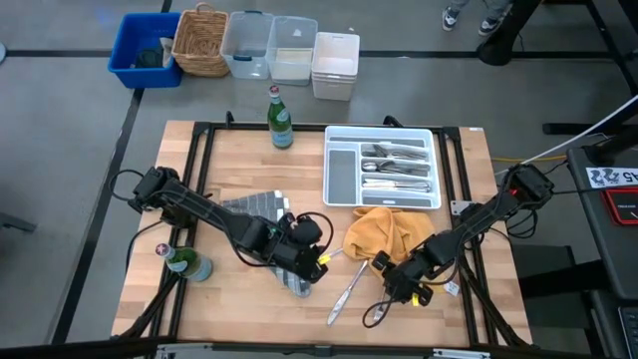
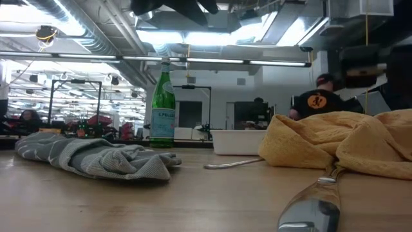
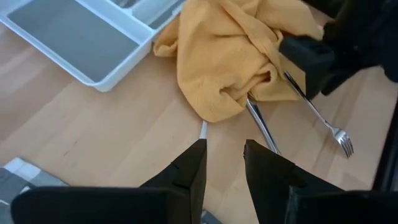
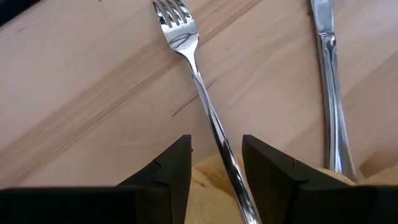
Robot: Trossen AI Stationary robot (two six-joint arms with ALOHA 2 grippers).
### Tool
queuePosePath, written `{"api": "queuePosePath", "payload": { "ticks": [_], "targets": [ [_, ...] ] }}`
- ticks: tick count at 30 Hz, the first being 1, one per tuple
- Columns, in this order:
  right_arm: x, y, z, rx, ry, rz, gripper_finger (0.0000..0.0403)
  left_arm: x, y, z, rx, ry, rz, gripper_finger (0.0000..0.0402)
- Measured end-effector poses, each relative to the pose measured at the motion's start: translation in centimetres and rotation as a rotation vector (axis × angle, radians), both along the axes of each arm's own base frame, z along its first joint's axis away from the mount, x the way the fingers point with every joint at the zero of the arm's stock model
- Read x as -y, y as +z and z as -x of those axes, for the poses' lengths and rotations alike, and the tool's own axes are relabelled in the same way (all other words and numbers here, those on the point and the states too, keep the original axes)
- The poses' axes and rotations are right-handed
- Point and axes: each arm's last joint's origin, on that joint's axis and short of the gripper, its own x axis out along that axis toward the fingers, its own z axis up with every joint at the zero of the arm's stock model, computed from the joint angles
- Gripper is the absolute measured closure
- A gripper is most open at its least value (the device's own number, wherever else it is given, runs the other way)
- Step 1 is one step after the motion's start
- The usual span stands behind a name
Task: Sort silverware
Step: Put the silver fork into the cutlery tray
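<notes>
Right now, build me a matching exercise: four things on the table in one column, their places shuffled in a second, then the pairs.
1. green bottle
2. yellow cloth
3. fork
4. grey cloth

A. under the left arm
B. beside the white tray, at the table's far edge
C. lying between the right gripper fingers
D. just in front of the tray, over cutlery handles

Pairs: 1-B, 2-D, 3-C, 4-A

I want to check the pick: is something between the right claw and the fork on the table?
Nothing visible blocks it. The right claw is open, with the fork handle running between its fingers. The yellow cloth lies under the handle's far end, behind the claw.
</notes>
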Motion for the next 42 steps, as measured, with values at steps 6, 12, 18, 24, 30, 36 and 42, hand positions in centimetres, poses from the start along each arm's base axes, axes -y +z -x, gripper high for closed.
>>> {"api": "queuePosePath", "payload": {
  "ticks": [6,12,18,24,30,36,42],
  "targets": [
    [0.4,-1.4,0.3,0.068,-0.025,0.011,0.0259,-0.1,0.0,0.0,0.009,0.015,-0.020,0.0306],
    [0.5,-2.3,0.2,0.071,-0.042,0.063,0.0259,-0.1,0.0,0.0,0.002,0.000,-0.034,0.0306],
    [0.1,-3.8,-0.2,0.023,-0.029,0.069,0.0260,-0.1,0.0,0.1,-0.007,-0.011,-0.045,0.0306],
    [0.1,-3.7,-0.2,0.016,-0.051,0.054,0.0302,0.6,0.0,0.4,-0.010,-0.040,-0.054,0.0306],
    [0.2,-3.2,0.0,0.024,-0.060,0.037,0.0366,1.5,0.8,1.5,0.001,-0.054,-0.078,0.0306],
    [-0.3,-2.0,-0.8,0.034,-0.125,-0.011,0.0395,1.6,3.1,3.8,0.060,-0.011,-0.154,0.0306],
    [-1.3,0.6,-2.3,0.094,-0.152,-0.017,0.0385,1.2,5.1,7.4,0.067,0.041,-0.323,0.0306]
  ]
}}
